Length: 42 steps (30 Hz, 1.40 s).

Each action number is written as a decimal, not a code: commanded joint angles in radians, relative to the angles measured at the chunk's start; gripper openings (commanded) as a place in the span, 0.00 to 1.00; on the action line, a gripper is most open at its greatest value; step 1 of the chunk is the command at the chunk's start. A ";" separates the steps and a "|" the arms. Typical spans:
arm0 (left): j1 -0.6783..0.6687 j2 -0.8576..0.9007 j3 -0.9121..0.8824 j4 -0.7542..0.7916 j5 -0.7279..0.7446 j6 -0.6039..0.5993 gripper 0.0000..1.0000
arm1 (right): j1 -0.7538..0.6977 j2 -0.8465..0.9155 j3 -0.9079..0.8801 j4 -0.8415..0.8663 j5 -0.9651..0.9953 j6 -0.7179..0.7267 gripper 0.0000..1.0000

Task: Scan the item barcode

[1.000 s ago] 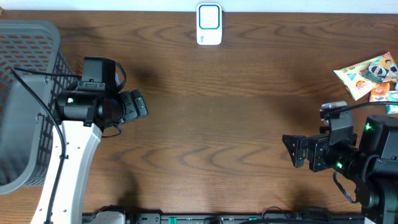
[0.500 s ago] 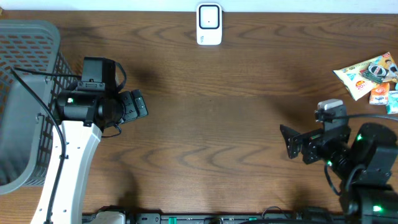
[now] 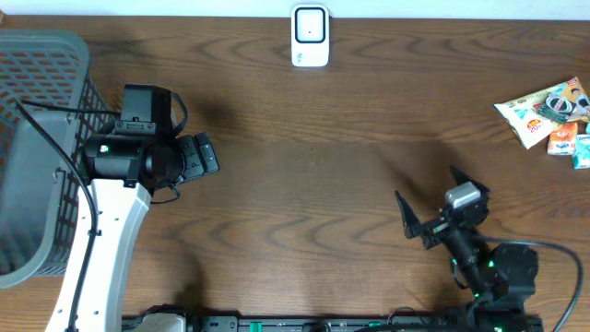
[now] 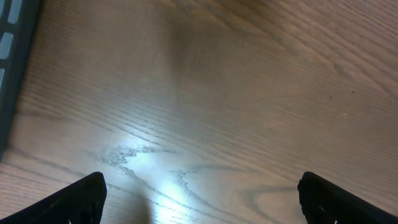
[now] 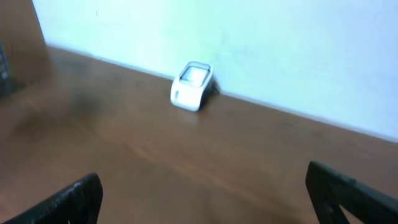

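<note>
Both stand spread wide and empty: the right pincer (image 3: 427, 197) over the right part of the table, about midway between front and back, the left pincer (image 3: 210, 153) beside the basket (image 3: 37, 111). The packets (image 3: 544, 109) lie at the right edge toward the far corner, well apart from both. They look light, crinkly and slippery, so pinch a flat sealed edge rather than the puffed middle. The scanner (image 3: 310, 37) stands at mid far edge.

Basket (image 3: 57, 41): grey mesh, at the far left of the overhead frame, running from the top corner to below the middle.
Table (image 3: 304, 175): dark brown wood grain, fills almost the whole overhead frame; a glare patch shows low in the left wrist view.
Wall (image 5: 280, 43): pale and plain, across the top of the right wrist view.
</note>
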<state>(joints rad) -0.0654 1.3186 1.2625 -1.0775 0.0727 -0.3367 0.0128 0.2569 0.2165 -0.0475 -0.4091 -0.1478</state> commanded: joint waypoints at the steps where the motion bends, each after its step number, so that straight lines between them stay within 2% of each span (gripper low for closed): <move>1: 0.005 0.000 0.001 -0.005 -0.003 0.002 0.98 | 0.008 -0.060 -0.081 0.068 0.024 -0.006 0.99; 8: 0.005 0.000 0.001 -0.005 -0.003 0.002 0.98 | 0.008 -0.109 -0.209 0.254 0.053 0.006 0.99; 15: 0.005 0.000 0.001 -0.005 -0.003 0.002 0.98 | 0.008 -0.158 -0.211 0.244 0.161 0.072 0.99; 22: 0.005 0.000 0.001 -0.005 -0.003 0.002 0.98 | 0.006 -0.251 -0.211 0.144 0.191 0.087 0.99; 27: 0.005 0.000 0.001 -0.005 -0.003 0.002 0.98 | 0.006 -0.251 -0.211 0.050 0.289 0.182 0.99; 30: 0.005 0.000 0.001 -0.005 -0.003 0.002 0.98 | 0.006 -0.251 -0.211 -0.033 0.383 0.287 0.99; 35: 0.005 0.000 0.001 -0.005 -0.003 0.002 0.97 | 0.007 -0.251 -0.211 -0.031 0.407 0.283 0.99; 42: 0.005 0.000 0.001 -0.005 -0.003 0.002 0.98 | 0.008 -0.251 -0.211 -0.032 0.406 0.208 0.99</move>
<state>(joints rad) -0.0654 1.3186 1.2625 -1.0775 0.0727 -0.3367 0.0128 0.0124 0.0071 -0.0711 -0.0257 0.0910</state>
